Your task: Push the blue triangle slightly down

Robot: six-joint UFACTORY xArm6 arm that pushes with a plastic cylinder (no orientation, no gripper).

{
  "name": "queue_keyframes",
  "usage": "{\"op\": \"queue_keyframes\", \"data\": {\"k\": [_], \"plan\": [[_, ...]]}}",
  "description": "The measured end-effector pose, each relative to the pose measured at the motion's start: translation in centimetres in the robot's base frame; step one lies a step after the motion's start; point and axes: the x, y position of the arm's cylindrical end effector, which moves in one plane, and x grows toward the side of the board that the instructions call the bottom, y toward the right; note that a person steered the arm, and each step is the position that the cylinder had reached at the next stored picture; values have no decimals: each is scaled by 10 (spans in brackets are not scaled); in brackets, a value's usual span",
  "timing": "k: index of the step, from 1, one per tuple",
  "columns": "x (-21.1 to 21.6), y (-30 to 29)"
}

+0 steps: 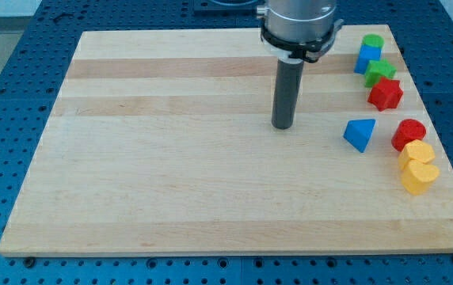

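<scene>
The blue triangle (359,134) lies on the wooden board (171,174) at the view's right. My tip (282,127) stands on the board to the left of the blue triangle, well apart from it and at about the same height in the view. The rod rises straight up to the arm's mount at the view's top.
Along the board's right edge sit a green cylinder (373,42), a blue cube (367,58), a green star (381,70), a red star (386,94), a red cylinder (409,133), a yellow block (416,153) and a yellow heart (419,177).
</scene>
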Motion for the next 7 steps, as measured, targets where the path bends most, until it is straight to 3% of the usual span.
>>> {"op": "queue_keyframes", "data": {"k": [4,7], "plan": [[-1,96],[9,119]]}}
